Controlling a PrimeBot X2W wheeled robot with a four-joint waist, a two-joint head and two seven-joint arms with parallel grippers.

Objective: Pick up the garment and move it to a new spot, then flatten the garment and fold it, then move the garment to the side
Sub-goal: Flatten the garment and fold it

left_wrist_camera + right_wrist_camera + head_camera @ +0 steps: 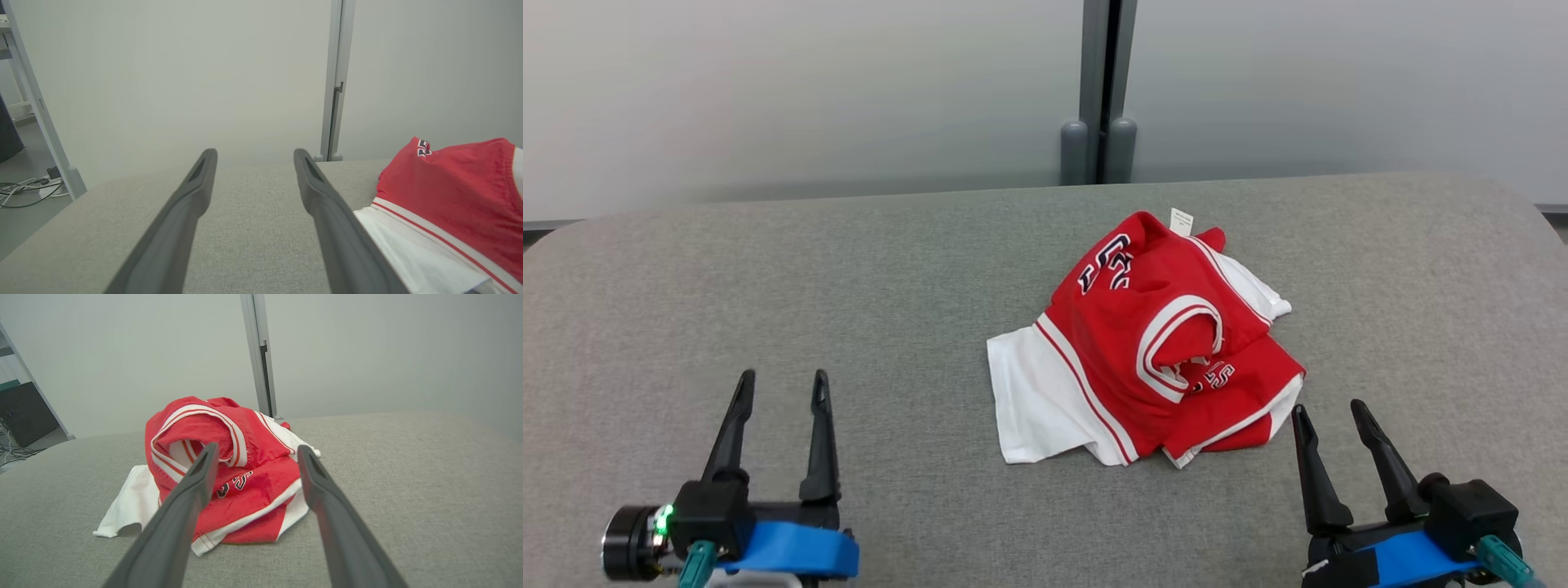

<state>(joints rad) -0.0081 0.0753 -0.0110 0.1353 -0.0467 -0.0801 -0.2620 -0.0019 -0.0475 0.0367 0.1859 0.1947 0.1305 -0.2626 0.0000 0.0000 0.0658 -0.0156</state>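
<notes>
At the 7 o'clock corner of the head view, the left gripper (784, 377) is held well above the grey padded table (768, 269), its two dark fingers pointing toward 12 o'clock, spread apart and grasping nothing. At 5 o'clock the right gripper (1329, 408) takes a matching pose, its fingers leaning slightly toward 11 o'clock, likewise released and empty. The garment (1152, 343), a crumpled red and white shirt with dark lettering, lies on the table just off centre toward 4 o'clock. Its near hem is close to the right fingertips but apart from them, and it is well apart from the left gripper. A small white label (1181, 220) stands up at the 12 o'clock edge of the garment. The left wrist view places the garment at 4 o'clock, outside the finger gap, and adds a bundle of cables (20, 190) on the floor at 9 o'clock. The right wrist view places the garment directly beyond and between the fingers, and adds a dark box (24, 412) at 9 o'clock. Count: two grippers with two fingers each, one garment, one label, and one grey post (1098, 90) with two rounded feet behind the table at 12 o'clock.
</notes>
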